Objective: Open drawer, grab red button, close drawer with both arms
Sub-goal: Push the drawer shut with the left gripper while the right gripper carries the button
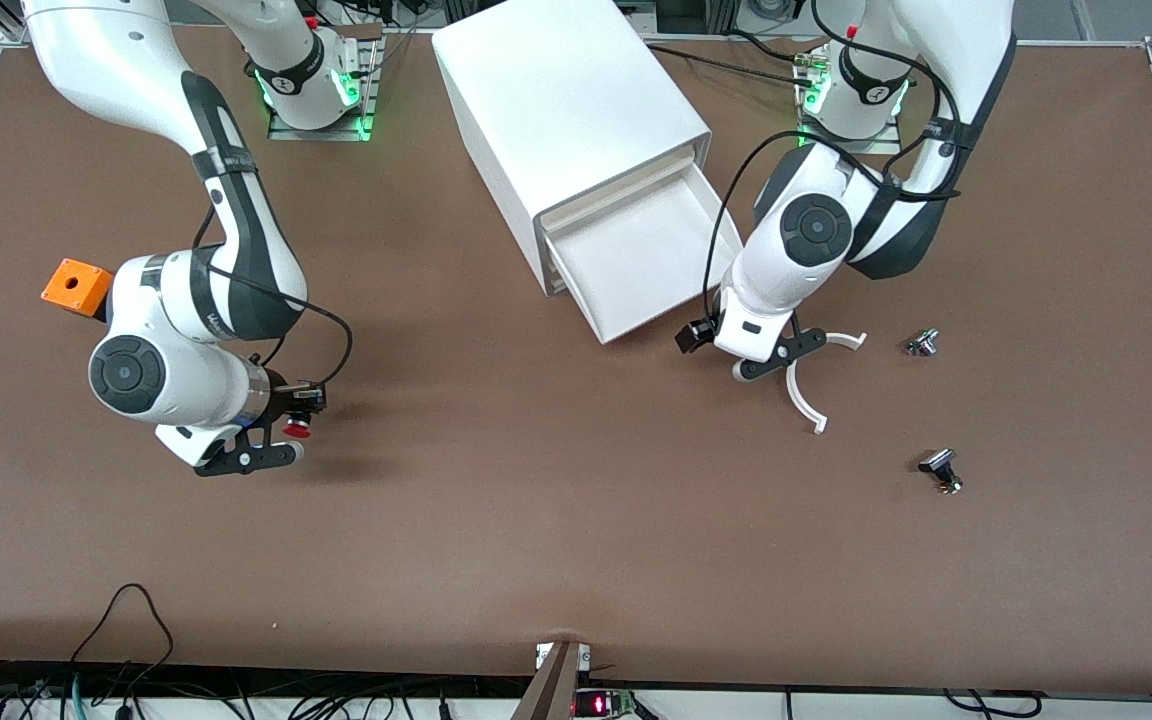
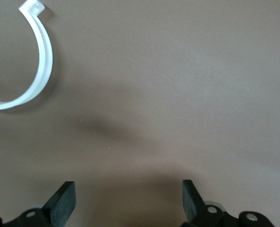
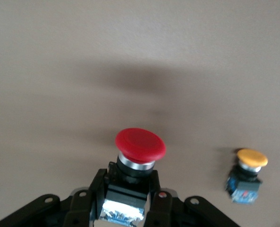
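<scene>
- My right hand [image 1: 281,440] grips the button [image 1: 297,429] by its body, red cap sticking out past the fingertips, up over bare tabletop [image 1: 536,520].
- Through its wrist camera I see an orange-capped button [image 3: 247,175] lying on its side on the tabletop near the hand.
- My left hand [image 1: 781,360], fingers [image 2: 64,201] spread and holding nothing, hangs just beside the pulled-out drawer [image 1: 651,255], over a white curved clip [image 1: 808,385].

The white ring [image 2: 33,71] is cut off at the picture's edge. The orange box [image 1: 77,286] is partly hidden by the right arm [image 1: 236,230]. Two small parts [image 1: 923,343] are too tiny to tell
</scene>
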You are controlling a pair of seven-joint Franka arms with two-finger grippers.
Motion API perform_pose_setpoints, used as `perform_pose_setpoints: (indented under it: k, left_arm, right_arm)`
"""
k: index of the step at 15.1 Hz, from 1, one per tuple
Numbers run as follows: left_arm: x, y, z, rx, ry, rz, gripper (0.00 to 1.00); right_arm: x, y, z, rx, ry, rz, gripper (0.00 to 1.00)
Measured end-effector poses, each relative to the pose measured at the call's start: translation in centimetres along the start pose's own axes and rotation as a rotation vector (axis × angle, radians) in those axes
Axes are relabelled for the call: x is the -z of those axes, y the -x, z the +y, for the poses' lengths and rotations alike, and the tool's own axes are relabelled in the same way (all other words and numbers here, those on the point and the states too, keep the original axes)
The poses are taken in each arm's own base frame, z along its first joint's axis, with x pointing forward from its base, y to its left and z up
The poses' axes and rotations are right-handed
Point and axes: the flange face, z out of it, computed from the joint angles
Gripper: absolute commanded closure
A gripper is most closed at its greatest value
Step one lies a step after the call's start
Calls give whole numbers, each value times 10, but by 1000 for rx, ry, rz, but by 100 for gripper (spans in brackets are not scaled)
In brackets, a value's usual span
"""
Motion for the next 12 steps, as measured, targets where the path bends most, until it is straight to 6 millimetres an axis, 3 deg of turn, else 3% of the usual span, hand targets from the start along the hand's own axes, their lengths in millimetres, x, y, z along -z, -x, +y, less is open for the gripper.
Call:
perform_pose_setpoints:
  k: [6, 10, 11, 12]
  left_arm:
    - [-21, 39, 11, -45, -31, -20, 1]
    - [-27, 57, 16, -73, -40, -35, 1]
    - [-29, 62, 17, -81, -45, -41, 1]
    - [-30, 68, 18, -91, -54, -50, 1]
  right_arm:
    - [-59, 18, 51, 43, 1, 18, 100]
    - [-92, 26, 56, 16, -23, 17, 100]
    - [-98, 27, 56, 15, -22, 15, 80]
    - [-102, 27, 56, 13, -24, 13, 50]
